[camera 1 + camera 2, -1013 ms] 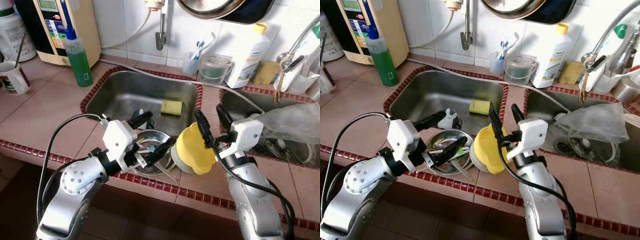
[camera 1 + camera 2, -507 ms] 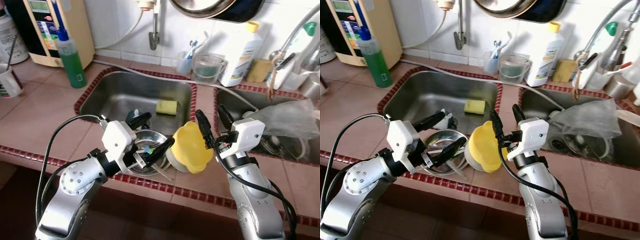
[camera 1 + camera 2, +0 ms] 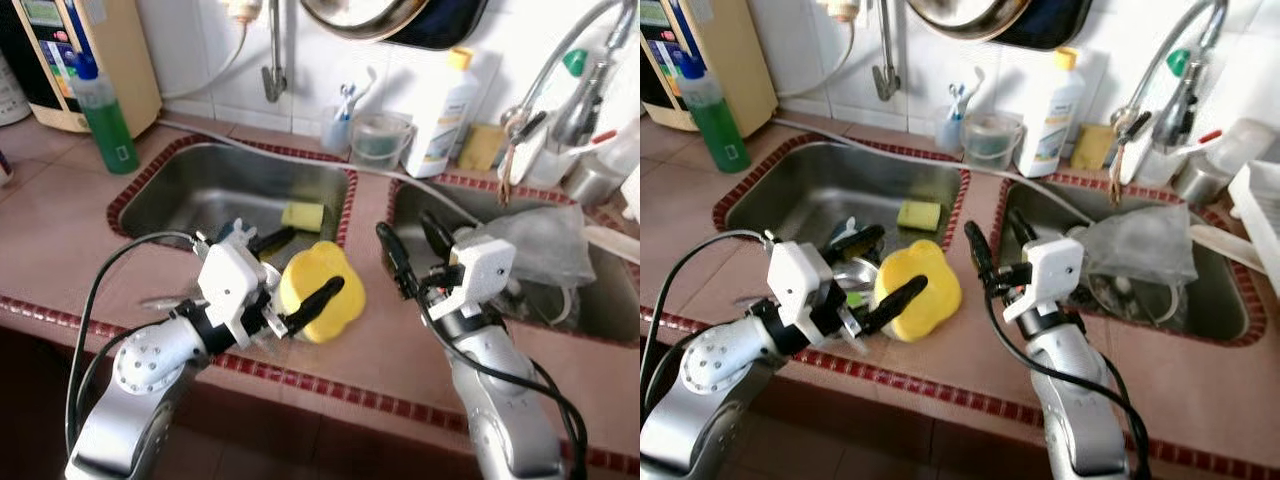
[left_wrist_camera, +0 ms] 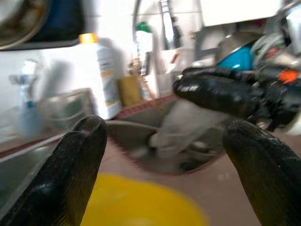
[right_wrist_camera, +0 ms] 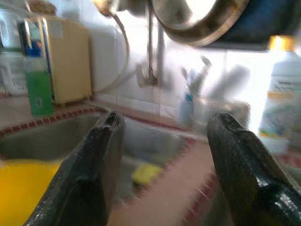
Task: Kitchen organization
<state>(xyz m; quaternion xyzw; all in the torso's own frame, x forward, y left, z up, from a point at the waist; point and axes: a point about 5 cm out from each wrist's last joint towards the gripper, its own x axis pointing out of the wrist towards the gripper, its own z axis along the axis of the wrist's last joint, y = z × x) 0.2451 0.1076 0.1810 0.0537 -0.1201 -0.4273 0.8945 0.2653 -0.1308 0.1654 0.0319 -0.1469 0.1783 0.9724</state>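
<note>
Left eye view: glossy, lobed yellow plastic bowl point(image 3: 318, 289).

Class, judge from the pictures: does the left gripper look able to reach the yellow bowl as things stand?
Probably yes. The left gripper is open and already at the yellow bowl, one finger across its front, the other behind. Nothing stands between them.

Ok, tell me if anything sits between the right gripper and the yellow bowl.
Nothing visible does. The right gripper hangs open over bare counter, with the yellow bowl just to its left, at the left sink's front edge beside the left gripper.
</note>
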